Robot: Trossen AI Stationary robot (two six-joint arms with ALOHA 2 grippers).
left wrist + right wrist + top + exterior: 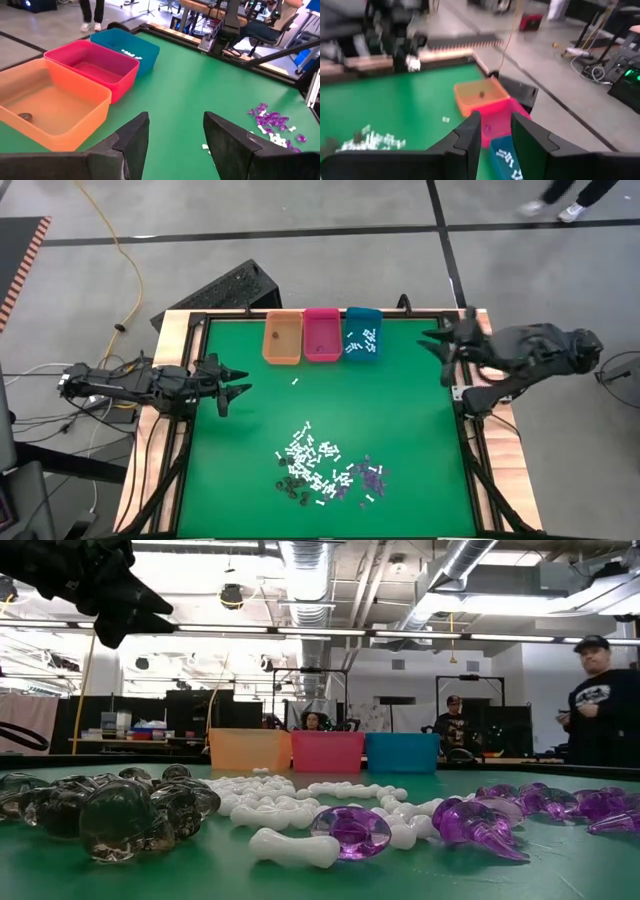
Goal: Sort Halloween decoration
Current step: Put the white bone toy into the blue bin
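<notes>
Halloween decoration lying heaped mid-near on the green table, awaiting sorting | we are hovering left gripper spread at the left edge | right gripper part-spread, empty, by teal bin already holding white pieces

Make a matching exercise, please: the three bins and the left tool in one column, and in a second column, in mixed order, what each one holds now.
Column 1
1. orange bin
2. pink bin
3. teal bin
4. left tool

Column 2
A. many white sticks
B. nothing; its fingers stand open above the green mat
C. one dark piece on its floor
D. one small piece, hard to tell which kind

Pairs: 1-C, 2-D, 3-A, 4-B
</notes>
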